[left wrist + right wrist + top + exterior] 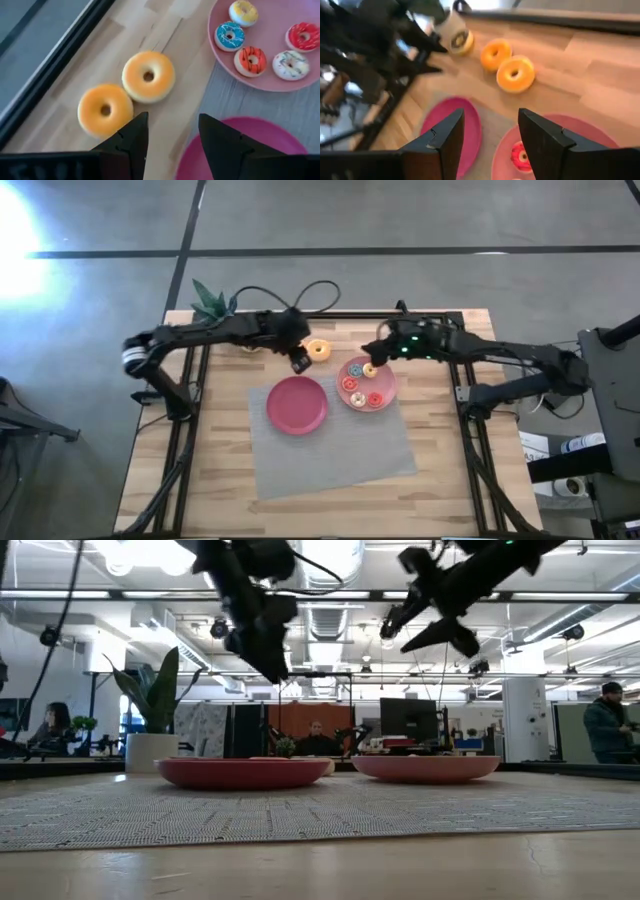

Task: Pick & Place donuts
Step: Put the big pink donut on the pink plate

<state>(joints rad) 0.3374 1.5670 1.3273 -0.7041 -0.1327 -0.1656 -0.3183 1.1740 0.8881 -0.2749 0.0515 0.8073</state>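
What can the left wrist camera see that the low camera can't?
Only the left wrist view shows two orange donuts on the wood, and five little iced donuts in the pink plate. Only the low view shows the room with people and a big potted plant. Both show the pink plate and the magenta plate, and the left gripper, open.

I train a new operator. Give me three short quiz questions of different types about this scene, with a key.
1. True or false: the magenta plate is bare.
2. How many small donuts lie on the pink plate in the left wrist view?
3. The two orange donuts lie: A) on the pink plate, B) on the wood, C) in the left gripper.

Key: 1 true; 2 five; 3 B. The right gripper is open too.
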